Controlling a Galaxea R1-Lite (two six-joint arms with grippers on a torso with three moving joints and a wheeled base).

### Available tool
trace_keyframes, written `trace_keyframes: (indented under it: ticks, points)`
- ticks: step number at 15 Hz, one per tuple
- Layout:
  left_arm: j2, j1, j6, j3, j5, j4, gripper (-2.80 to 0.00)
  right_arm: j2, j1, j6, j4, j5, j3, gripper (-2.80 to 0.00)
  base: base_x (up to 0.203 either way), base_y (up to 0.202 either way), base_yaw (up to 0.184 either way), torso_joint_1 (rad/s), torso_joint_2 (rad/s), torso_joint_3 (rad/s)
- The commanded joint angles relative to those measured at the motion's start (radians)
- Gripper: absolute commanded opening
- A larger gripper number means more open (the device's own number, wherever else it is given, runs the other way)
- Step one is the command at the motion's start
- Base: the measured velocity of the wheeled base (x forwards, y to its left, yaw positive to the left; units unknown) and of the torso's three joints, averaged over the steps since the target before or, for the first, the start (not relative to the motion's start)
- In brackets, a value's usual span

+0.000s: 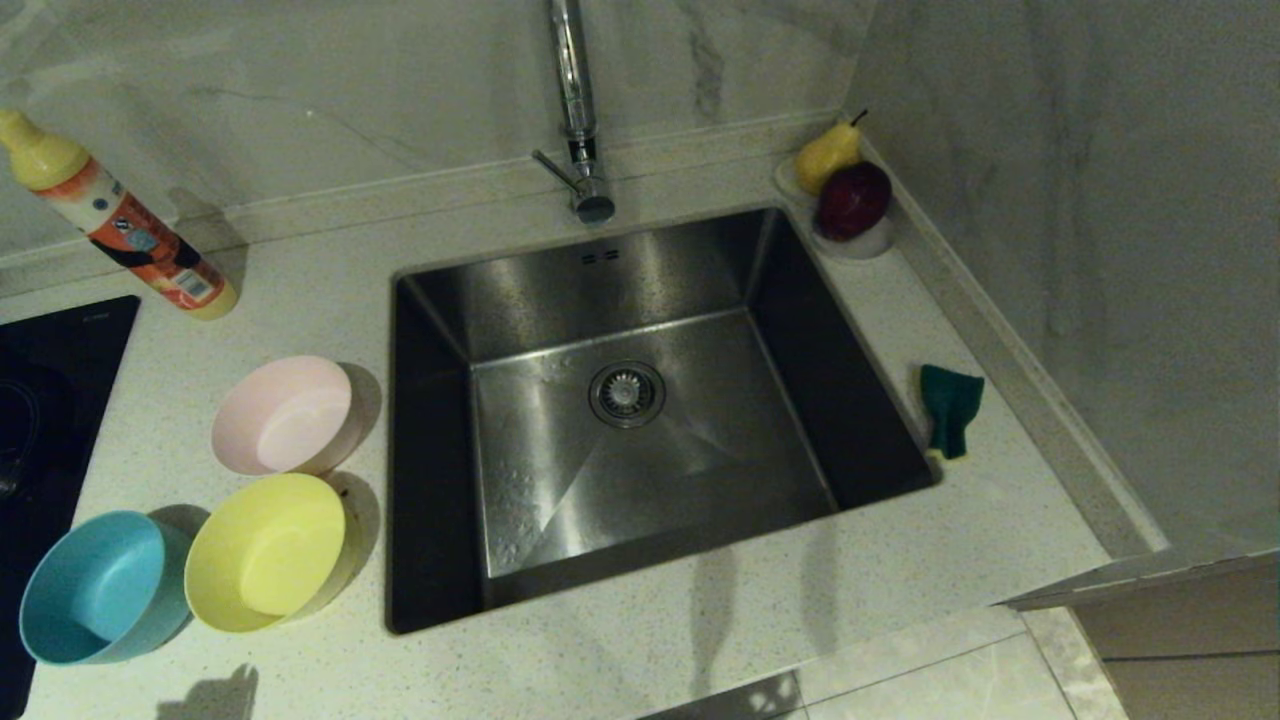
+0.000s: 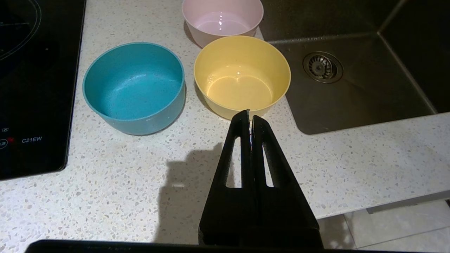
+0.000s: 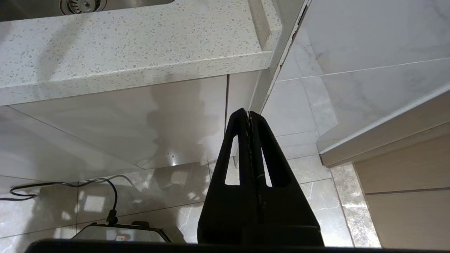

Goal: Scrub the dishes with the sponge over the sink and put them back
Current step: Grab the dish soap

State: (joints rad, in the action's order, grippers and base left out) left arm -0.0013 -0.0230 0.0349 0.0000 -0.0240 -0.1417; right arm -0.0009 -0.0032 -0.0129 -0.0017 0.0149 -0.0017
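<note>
Three bowls stand on the counter left of the sink: a pale pink bowl, a yellow bowl and a light blue bowl. The green sponge lies on the counter at the sink's right rim, its yellow foam showing at the near end. My left gripper hangs shut and empty above the counter's front, just short of the yellow bowl, with the blue bowl and pink bowl beyond. My right gripper is shut, parked in front of the counter's edge over the floor. Neither arm shows in the head view.
A tall chrome faucet rises behind the sink. A detergent bottle stands at the back left, a black cooktop at the far left. A white dish with a pear and a dark red fruit sits in the back right corner by the wall.
</note>
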Motion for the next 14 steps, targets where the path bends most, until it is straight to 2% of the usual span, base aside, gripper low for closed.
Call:
trace_keyframes:
  ticks: [1,14]
  points:
    - [0.000,0.000,0.000,0.040,-0.001,-0.001,-2.80,0.001,0.000,-0.001,-0.001,0.000,0.000,-2.80,0.000,0.000,0.000,0.000,0.00,0.000]
    - [0.000,0.000,0.000,0.040,-0.001,0.008,-2.80,0.001,0.000,-0.001,-0.001,0.000,0.000,-2.80,0.000,0.000,0.000,0.000,0.00,0.000]
